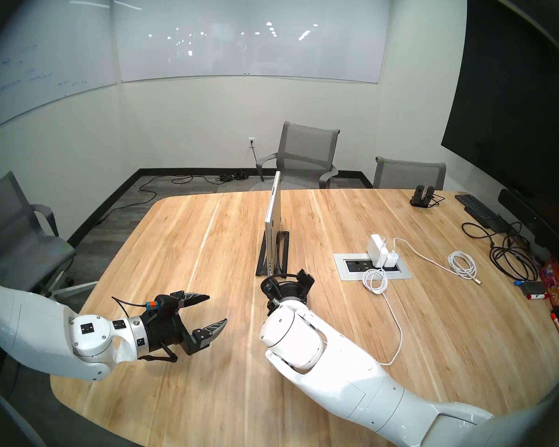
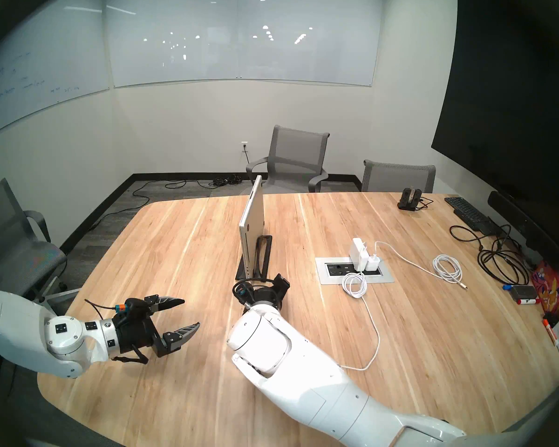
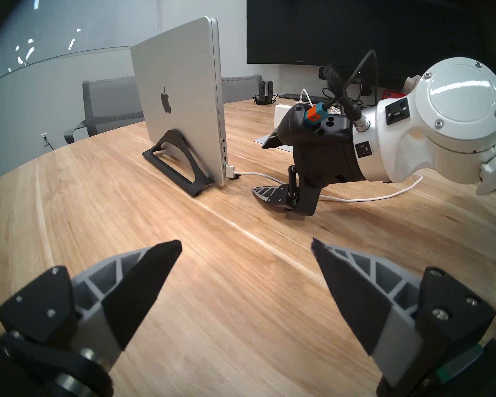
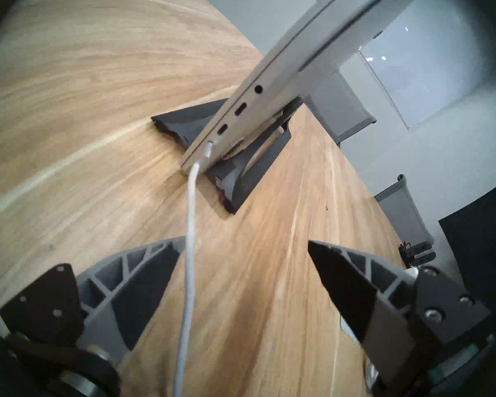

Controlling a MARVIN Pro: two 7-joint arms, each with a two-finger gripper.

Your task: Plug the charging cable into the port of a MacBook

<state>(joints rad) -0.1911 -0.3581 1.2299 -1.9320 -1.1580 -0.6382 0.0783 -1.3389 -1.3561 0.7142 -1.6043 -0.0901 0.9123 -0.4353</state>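
- Both grippers stand released: left gripper [image 3: 246, 246] idle at near left, right gripper [image 4: 244, 244] straddling the charging cable [image 4: 191, 216], gripping nothing.
- Its connector sits in the MacBook [image 3: 181, 101], upright mid-tabletop; plugging looks done, so next the right arm backs off without snagging the cord.

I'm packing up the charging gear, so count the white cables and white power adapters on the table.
White cables: 2, the charging cable and the coiled cable
White power adapters: 2, the large adapter and the small adapter
Total: 4
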